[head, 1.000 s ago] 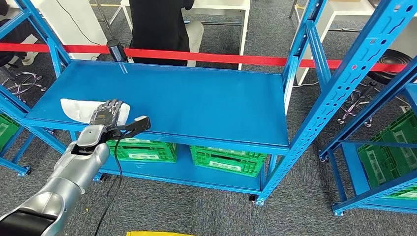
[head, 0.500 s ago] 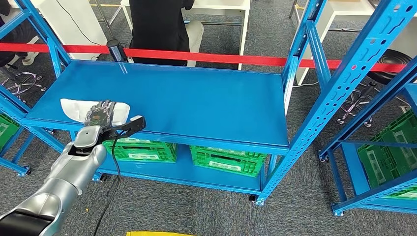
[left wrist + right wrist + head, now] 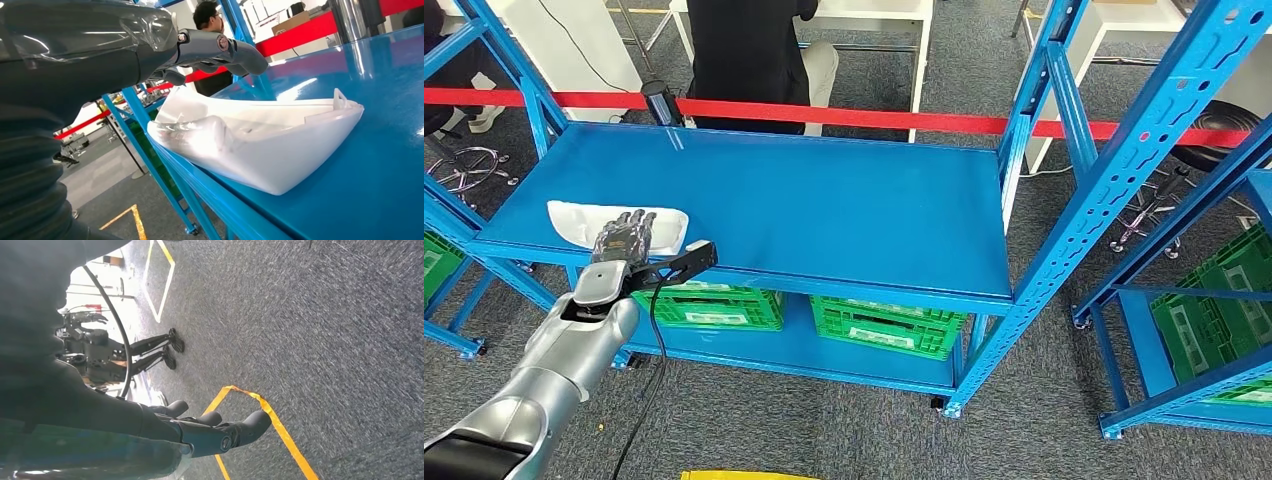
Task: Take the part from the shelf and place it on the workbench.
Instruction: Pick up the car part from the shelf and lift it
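Your left hand (image 3: 627, 238) hovers over the white part (image 3: 574, 219), which lies at the near left corner of the shelf (image 3: 824, 200). Its fingers (image 3: 220, 47) are stretched out flat above the part and hold nothing. Your right hand (image 3: 220, 432) hangs over the carpet (image 3: 325, 330), fingers loosely extended and empty.

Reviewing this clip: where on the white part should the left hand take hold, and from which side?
Probably the white part's raised long edge nearest the shelf's front lip, approached from the front. It lies flat and shell-like, and the left hand is already above that end.
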You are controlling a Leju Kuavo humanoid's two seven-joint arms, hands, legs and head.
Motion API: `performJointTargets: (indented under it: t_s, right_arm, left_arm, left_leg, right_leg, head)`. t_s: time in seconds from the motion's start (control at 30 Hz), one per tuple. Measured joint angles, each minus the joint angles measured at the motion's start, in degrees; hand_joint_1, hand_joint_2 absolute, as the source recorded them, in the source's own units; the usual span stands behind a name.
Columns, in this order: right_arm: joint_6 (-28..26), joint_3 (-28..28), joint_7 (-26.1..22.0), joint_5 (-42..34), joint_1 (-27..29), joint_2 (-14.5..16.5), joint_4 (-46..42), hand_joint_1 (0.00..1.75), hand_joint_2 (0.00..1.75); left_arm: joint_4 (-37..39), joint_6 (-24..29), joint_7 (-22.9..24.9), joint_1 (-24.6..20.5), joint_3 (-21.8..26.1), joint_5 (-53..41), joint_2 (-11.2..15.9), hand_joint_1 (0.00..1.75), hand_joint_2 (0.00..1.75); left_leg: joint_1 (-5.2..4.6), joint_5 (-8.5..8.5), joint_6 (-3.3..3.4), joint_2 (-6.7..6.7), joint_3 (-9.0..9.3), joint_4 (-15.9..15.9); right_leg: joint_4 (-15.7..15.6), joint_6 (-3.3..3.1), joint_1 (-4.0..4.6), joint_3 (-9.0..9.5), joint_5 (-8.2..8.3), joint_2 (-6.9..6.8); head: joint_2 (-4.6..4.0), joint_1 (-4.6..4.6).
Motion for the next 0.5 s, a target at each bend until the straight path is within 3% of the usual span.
performJointTargets:
  t_s: [0.1, 0.5]
  right_arm:
    - [0.2, 0.0, 0.0, 0.5, -0.1, 0.3, 0.5, 0.00, 1.75]
    - [0.8, 0.0, 0.0, 0.9, -0.5, 0.4, 1.1, 0.00, 1.75]
  left_arm:
    - [-0.3, 0.0, 0.2, 0.4, 0.2, -0.1, 0.0, 1.71, 1.75]
    - [-1.7, -0.7, 0.3, 2.1, 0.7, -0.2, 0.2, 1.75, 1.75]
  left_leg:
    - [0.00, 0.00, 0.00, 0.00, 0.00, 0.0]
    - [0.00, 0.00, 0.00, 0.00, 0.00, 0.0]
  right_leg:
    - [0.0, 0.00, 0.00, 0.00, 0.00, 0.00]
    - [0.0, 0.00, 0.00, 0.00, 0.00, 0.00]
  head:
    - [0.00, 0.00]
    - [0.00, -0.01]
